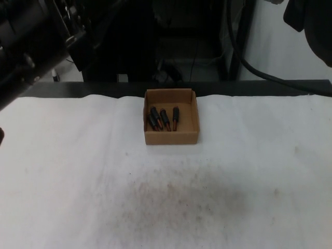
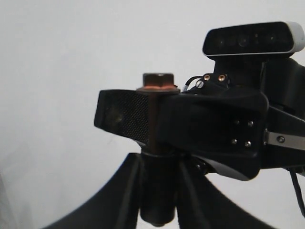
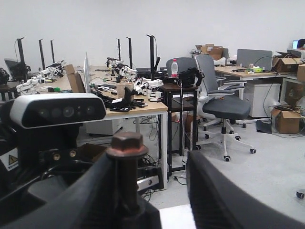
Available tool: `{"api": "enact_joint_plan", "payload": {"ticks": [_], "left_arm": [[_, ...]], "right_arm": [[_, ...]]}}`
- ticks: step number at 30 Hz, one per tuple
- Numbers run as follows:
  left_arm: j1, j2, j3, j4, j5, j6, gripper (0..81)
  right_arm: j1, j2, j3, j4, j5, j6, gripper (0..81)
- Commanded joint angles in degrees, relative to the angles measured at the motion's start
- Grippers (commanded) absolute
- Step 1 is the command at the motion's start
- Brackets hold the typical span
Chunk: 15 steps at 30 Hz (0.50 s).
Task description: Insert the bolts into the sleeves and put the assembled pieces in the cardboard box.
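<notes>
Your left gripper (image 2: 159,164) is clamped on the black sleeve (image 2: 158,200), a finger pressed to each side, holding it upright. A bolt (image 2: 158,82) with a copper-toned hexagonal head stands directly above, and its shaft runs down to the sleeve's top. Your right gripper (image 3: 150,167) sits level with that shaft; you cannot tell whether it grips the bolt.

In the high view, the cardboard box (image 1: 171,138) rests on the white cloth (image 1: 78,171) near the bench's far edge. Four assembled pieces (image 1: 162,119) lie inside it, side by side, toward its left and middle. A brownish smudge (image 1: 176,192) marks the cloth on the near side of the box.
</notes>
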State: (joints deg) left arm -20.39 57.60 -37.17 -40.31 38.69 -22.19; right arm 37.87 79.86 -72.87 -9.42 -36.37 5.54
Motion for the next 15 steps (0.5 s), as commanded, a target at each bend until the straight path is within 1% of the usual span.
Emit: {"api": "enact_joint_plan", "payload": {"ticks": [1, 7, 15], "left_arm": [[0.3, -0.4, -1.3, -2.8, -0.4, -1.0, 0.2], [0.4, -0.4, -1.3, -2.8, -0.4, -1.1, 0.2], [2.1, -0.4, -1.3, -2.8, -0.4, -1.1, 0.2]], "right_arm": [[-0.8, -0.2, 0.0, 1.1, 0.5, 0.0, 43.8], [-0.8, -0.2, 0.0, 1.1, 0.5, 0.0, 43.8], [-0.8, -0.2, 0.0, 1.1, 0.5, 0.0, 44.6]]}}
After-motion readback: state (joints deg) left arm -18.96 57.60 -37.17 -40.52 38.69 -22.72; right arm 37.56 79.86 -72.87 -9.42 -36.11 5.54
